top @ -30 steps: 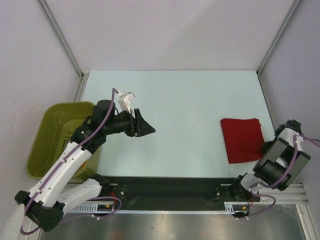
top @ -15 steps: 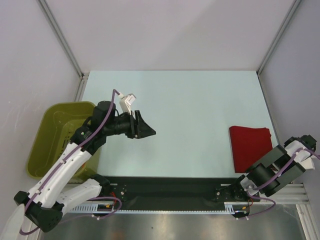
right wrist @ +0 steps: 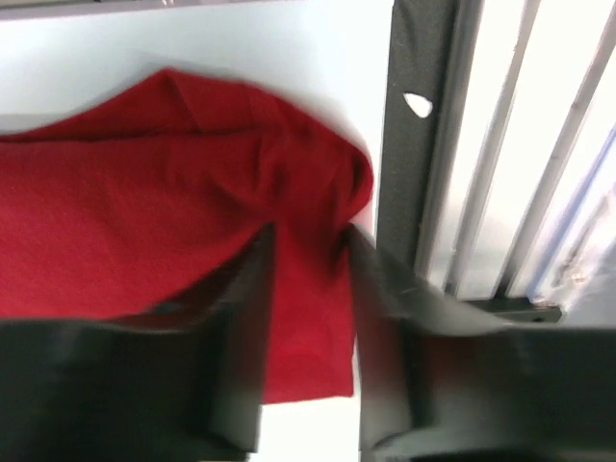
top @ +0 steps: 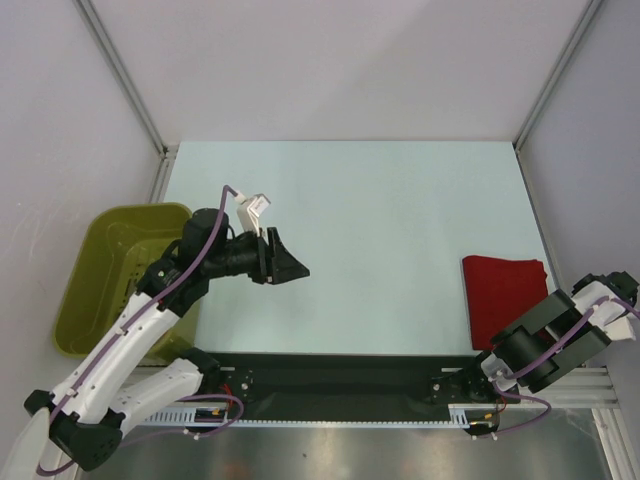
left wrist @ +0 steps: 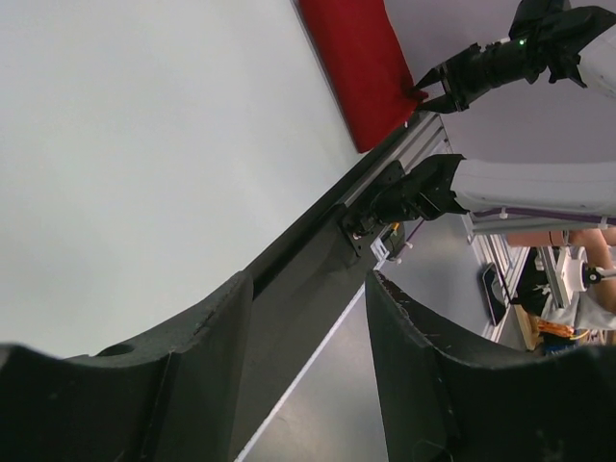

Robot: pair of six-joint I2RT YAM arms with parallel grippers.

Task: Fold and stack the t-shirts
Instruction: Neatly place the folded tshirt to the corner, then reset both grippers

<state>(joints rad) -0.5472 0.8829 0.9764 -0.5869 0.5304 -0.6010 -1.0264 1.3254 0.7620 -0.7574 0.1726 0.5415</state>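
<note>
A folded red t-shirt [top: 503, 298] lies at the table's right front corner, by the rail. It also shows in the left wrist view [left wrist: 358, 67] and the right wrist view [right wrist: 144, 221]. My right gripper [right wrist: 308, 231] sits low over the shirt's edge. Its jaws are partly apart, with bunched red cloth between the tips. In the top view the right arm [top: 560, 335] hides that gripper. My left gripper [top: 292, 268] is open and empty, held above the left middle of the table [top: 380, 200]. It also shows in the left wrist view [left wrist: 308, 279].
A yellow-green basket [top: 90, 300] stands off the table's left edge, beside the left arm. The black front rail [top: 340, 372] runs along the near edge. Grey enclosure walls and metal posts close in the back and sides.
The red shirt slid right and toward the front edge with my right arm, mostly in the first half second. My left gripper shifted slightly.
</note>
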